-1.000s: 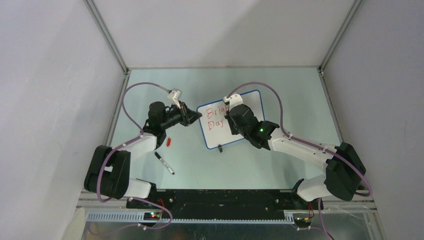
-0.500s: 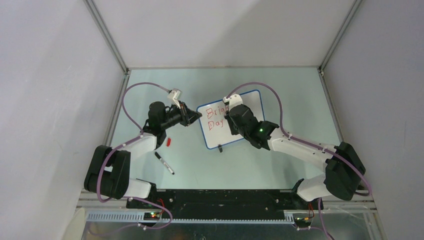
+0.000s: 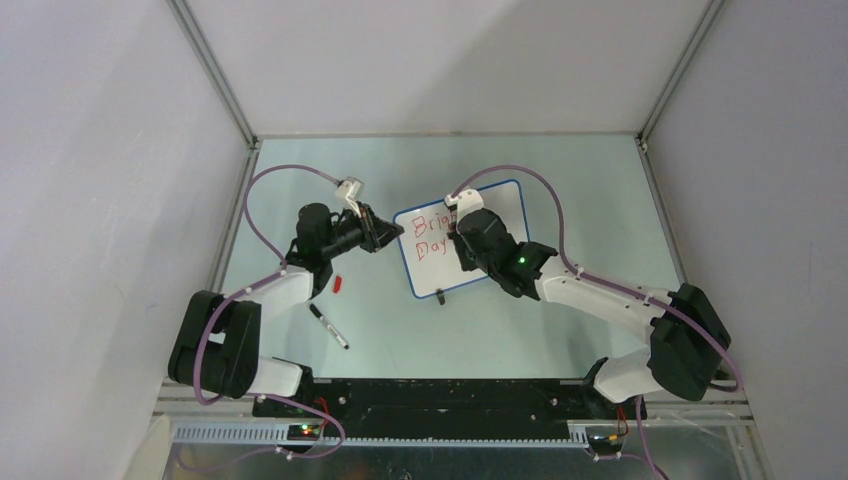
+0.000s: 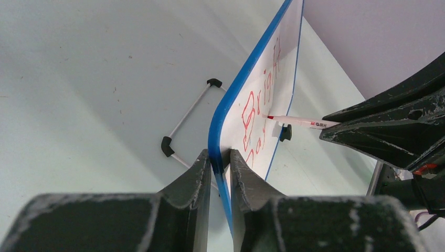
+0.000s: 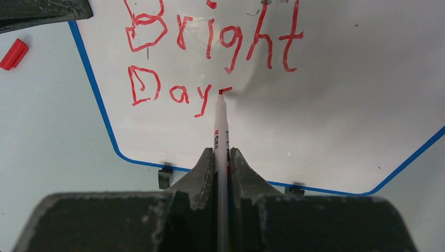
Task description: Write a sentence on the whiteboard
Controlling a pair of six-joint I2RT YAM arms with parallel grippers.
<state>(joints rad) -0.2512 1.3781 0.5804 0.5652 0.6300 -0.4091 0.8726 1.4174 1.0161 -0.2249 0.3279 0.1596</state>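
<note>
At its edge, left pincer (image 4: 219, 157) is clamping the whiteboard (image 5: 341, 105): probably light, stiff, slick; edge hold suits. Right pincer (image 5: 221, 157) is gripping the red marker (image 5: 220, 121).

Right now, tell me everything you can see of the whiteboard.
The whiteboard is small and white, with a thin blue rim, rounded corners and black clip feet on its near edge. Red words read "Bright" and "Day". The left gripper pinches its left edge; the marker in the right gripper touches it after the "y".
</note>
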